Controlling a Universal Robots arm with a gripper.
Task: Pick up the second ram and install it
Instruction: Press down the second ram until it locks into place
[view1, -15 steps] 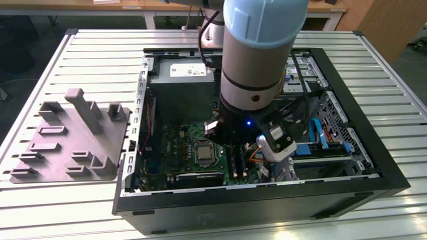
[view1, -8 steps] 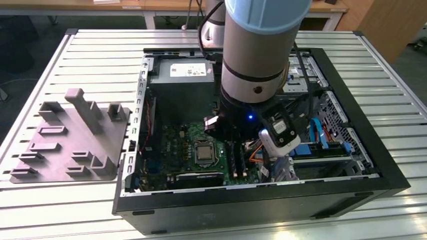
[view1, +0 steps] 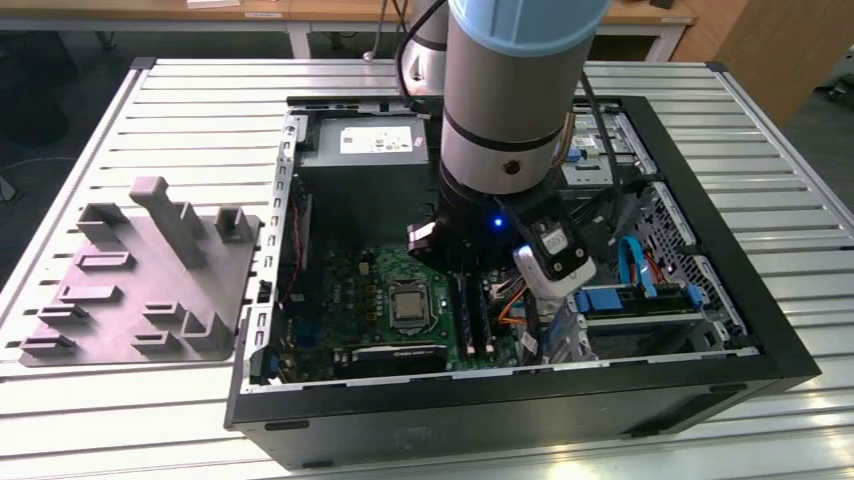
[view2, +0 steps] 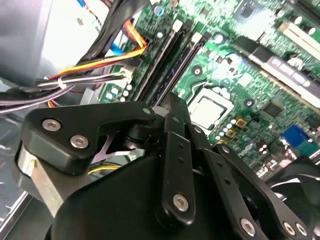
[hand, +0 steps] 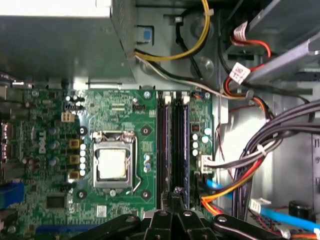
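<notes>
Black gripper (hand: 175, 196) linkage sits closest in both wrist views, its arms converging to a narrow tip (view2: 172, 102) with the fingers drawn tight together and no gap between them. Nothing is pinched there. That tip hangs right over the memory slots on the green motherboard (hand: 125, 107).

Two long dark sticks stand upright side by side in those slots. The second ram (hand: 179, 145) is the one nearer to the processor socket (hand: 114, 164), seated in its slot and running from the near edge of the board towards the far edge. Its neighbour, the other stick (hand: 162, 145), lies just beside it on the side away from the socket. The fingertips appear to be touching or just above the second ram, though the exact contact is hidden by the linkage.

In the exterior view the arm (view1: 514, 90) reaches down into the open computer case (view1: 534, 410), and the second ram (view1: 482, 320) shows as a dark strip to the right of the socket (view1: 407, 305). A grey power supply (view1: 360, 150) fills the far left corner of the case. Orange, blue and black cables (hand: 227, 200) bunch just right of the slots. Well apart, on the slatted table (view1: 200, 100) at the exterior view's left, rests a grey tray (view1: 147, 280) with upright posts
</notes>
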